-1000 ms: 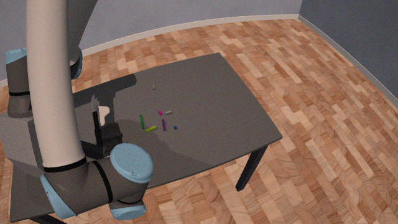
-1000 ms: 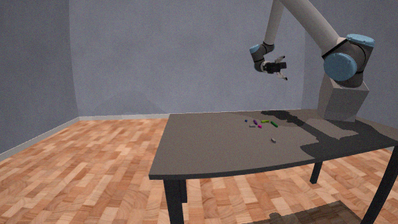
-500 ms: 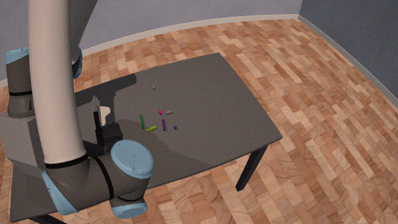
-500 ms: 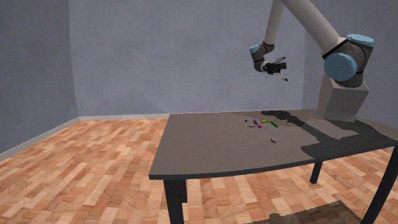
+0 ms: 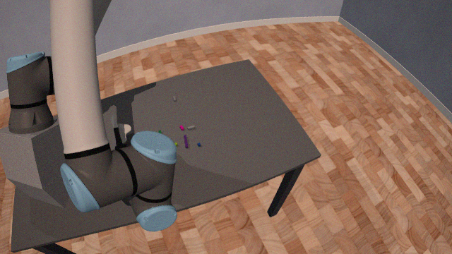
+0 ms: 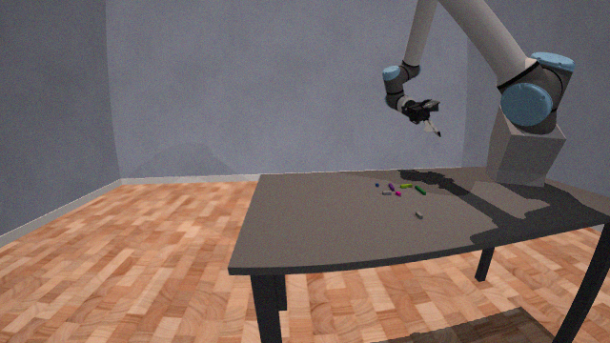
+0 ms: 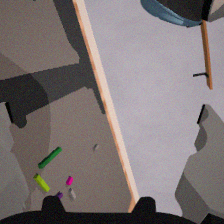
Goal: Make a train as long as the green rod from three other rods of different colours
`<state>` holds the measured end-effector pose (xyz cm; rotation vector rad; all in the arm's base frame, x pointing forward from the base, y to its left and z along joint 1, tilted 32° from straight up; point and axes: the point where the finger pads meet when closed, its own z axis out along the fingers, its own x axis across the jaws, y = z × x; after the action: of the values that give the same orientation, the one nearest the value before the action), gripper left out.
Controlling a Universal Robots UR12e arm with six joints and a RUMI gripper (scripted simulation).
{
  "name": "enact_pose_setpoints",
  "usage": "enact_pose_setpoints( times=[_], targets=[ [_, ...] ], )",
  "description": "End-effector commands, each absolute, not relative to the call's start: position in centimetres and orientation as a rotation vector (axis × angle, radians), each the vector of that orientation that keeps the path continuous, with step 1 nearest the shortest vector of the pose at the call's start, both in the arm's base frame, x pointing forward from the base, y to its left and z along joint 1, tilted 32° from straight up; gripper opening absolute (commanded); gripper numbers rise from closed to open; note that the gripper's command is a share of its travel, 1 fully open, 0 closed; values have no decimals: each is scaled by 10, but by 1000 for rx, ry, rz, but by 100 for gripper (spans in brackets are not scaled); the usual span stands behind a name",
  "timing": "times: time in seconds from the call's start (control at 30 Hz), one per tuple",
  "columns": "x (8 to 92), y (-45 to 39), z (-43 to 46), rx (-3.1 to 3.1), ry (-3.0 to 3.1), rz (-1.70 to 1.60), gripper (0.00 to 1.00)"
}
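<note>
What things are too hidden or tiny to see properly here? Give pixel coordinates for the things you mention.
- Green rod [image 5: 160,131] [image 6: 420,190] [image 7: 50,157]: mostly behind the arm, top view.
- Lime rod [image 5: 176,144] [image 6: 406,186] [image 7: 42,183]: partly behind the arm, top view.
- Purple rod [image 5: 186,141] [image 6: 391,187] [image 7: 59,195]: partly cut off by the gripper, wrist view.
- Blue rod [image 5: 199,144] [image 6: 376,185]: too tiny for its edges, exterior view.

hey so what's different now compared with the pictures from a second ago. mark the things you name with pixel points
The arm moved: from the top, its wrist now covers most of the green rod [image 5: 160,132] [image 6: 420,190] [image 7: 50,157] and lime rod [image 5: 176,144] [image 6: 406,186] [image 7: 42,183], both in plain sight before. The gripper [image 6: 436,120] has tilted over. Nothing was taken hold of. The rods appear to lie as they did.
</note>
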<state>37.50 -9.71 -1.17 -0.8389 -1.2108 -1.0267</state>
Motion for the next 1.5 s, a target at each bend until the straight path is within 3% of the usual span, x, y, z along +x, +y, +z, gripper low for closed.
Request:
enact_pose_setpoints(
  times=[0.0, 0.83, 1.47],
  targets=[
    [382, -70, -40, -944, -1321, -914, 100],
    [441, 0, -116, -1359, -1726, -624, 100],
    [508, 48, -111, -1655, -1997, -614, 100]
  ],
)
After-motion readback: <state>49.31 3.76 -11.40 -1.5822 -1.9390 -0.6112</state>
